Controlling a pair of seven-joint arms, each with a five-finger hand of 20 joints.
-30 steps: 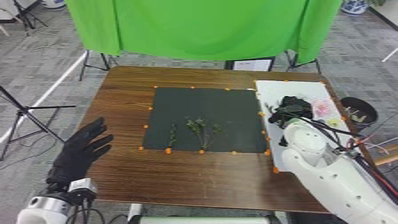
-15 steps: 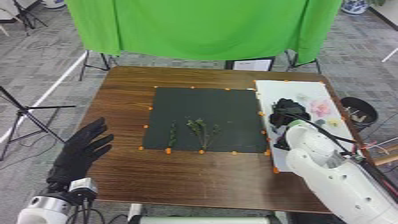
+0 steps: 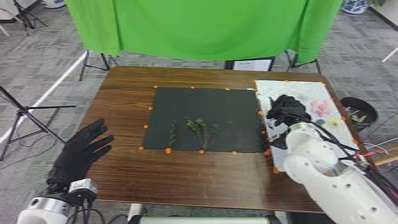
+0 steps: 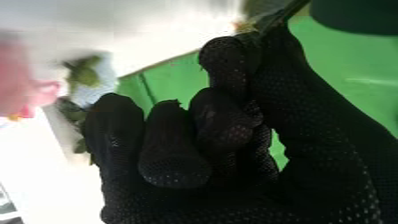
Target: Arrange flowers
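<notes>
In the head view my right hand (image 3: 286, 110) is over the left part of the white sheet (image 3: 306, 88). In the right wrist view the fingertips and thumb of my right hand (image 4: 258, 120) are pinched together on a thin green stem (image 4: 289, 10). A pink flower (image 3: 320, 107) and a yellow one (image 3: 335, 121) lie right of this hand. Green sprigs lie on the dark mat (image 3: 209, 102): a narrow one (image 3: 172, 136) at left, a branching one (image 3: 201, 131) beside it. My left hand (image 3: 78, 152) is held off the table's left edge, fingers straight.
The brown table (image 3: 178, 182) has orange markers around both sheets. A black bin (image 3: 358, 111) stands off its right edge. Behind the table hangs a green cloth (image 3: 204, 30), and a tripod (image 3: 31, 117) stands at left.
My right hand and forearm have shifted slightly left over the white sheet, toward the dark mat. The left hand and the sprigs on the dark mat have kept their places.
</notes>
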